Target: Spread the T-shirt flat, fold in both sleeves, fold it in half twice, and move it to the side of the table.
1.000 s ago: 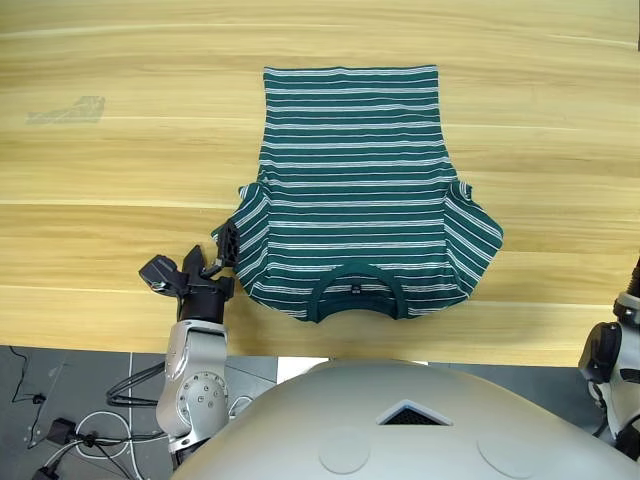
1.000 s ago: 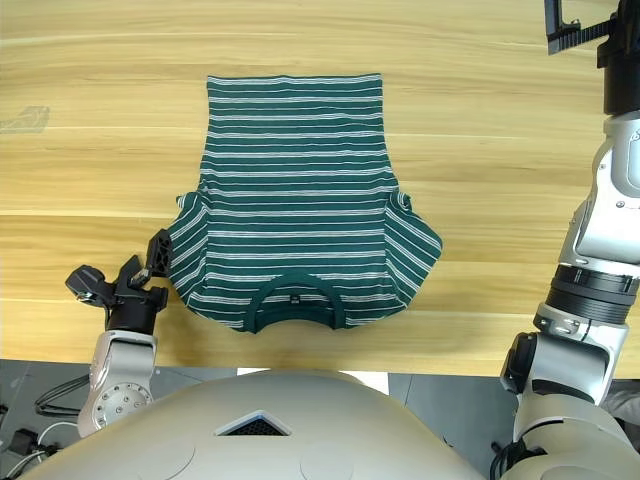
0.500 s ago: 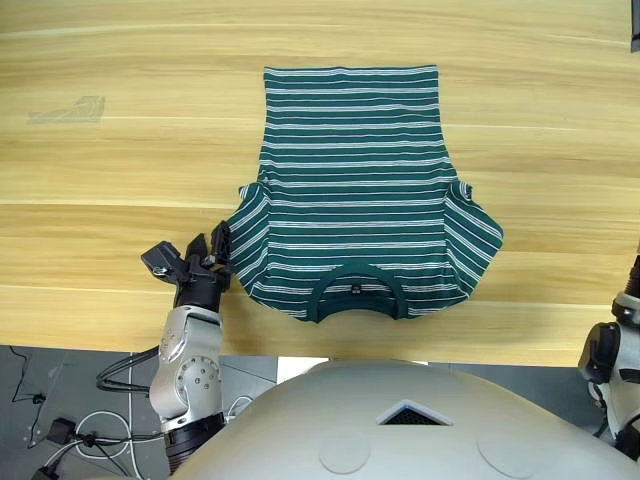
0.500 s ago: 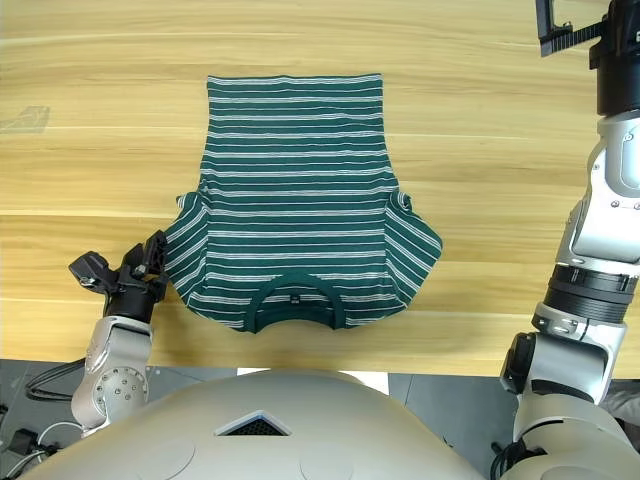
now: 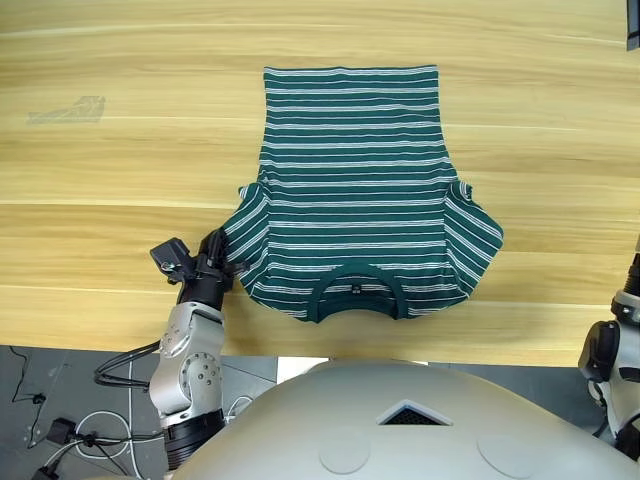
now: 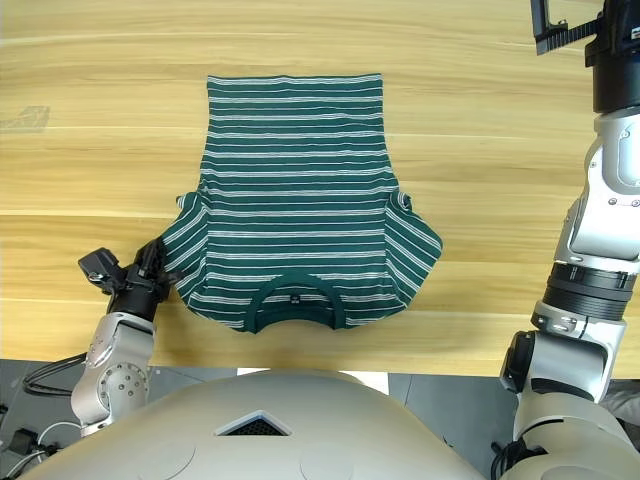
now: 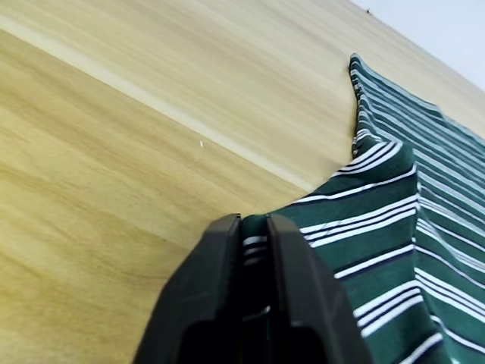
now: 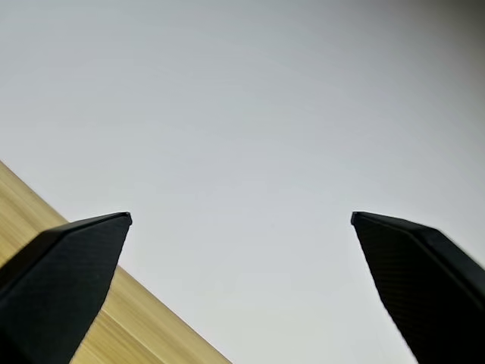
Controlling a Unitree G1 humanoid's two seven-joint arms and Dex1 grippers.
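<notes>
Left gripper (image 7: 254,227) has shut within the last second. Its fingers stood apart beside the left sleeve (image 5: 240,232) and now pinch the sleeve's edge, cloth between them. The sleeve fold can start, I judge.

Right gripper (image 8: 241,220) is spread wide and empty, raised over the far right of the table (image 5: 120,200).

Shirt (image 5: 355,180) lies flat mid-table, collar (image 5: 355,290) toward the robot, both sleeves unfolded.

Collar sits near the front edge. Bare wood lies left, right and beyond the hem, giving room for folding and the later shift aside.
</notes>
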